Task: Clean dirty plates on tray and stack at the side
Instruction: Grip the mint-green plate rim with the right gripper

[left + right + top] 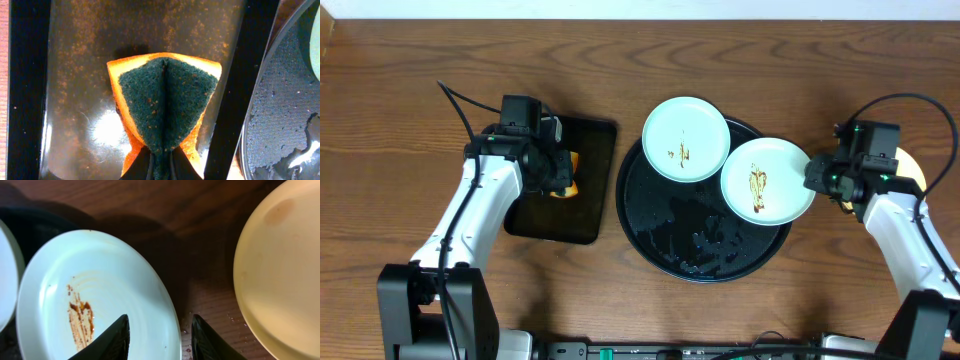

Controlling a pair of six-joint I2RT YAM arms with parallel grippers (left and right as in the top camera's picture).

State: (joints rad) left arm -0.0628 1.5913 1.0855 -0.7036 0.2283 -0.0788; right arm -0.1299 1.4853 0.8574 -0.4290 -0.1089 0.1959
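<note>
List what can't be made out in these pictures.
- Yellow plate: overhead, mostly under the right arm; the right wrist view crops it.
- Sponge: overhead, nearly all hidden by the left gripper.
- Fingers of the left gripper: left wrist view, cut off by the bottom edge.

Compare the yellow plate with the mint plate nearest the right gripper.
The mint plate carries brown sauce streaks; the yellow plate shows only a faint smudge. The mint plate rests on the black tray, overhanging its rim; the yellow plate lies on the wooden table. Both are round and shallow.
</note>
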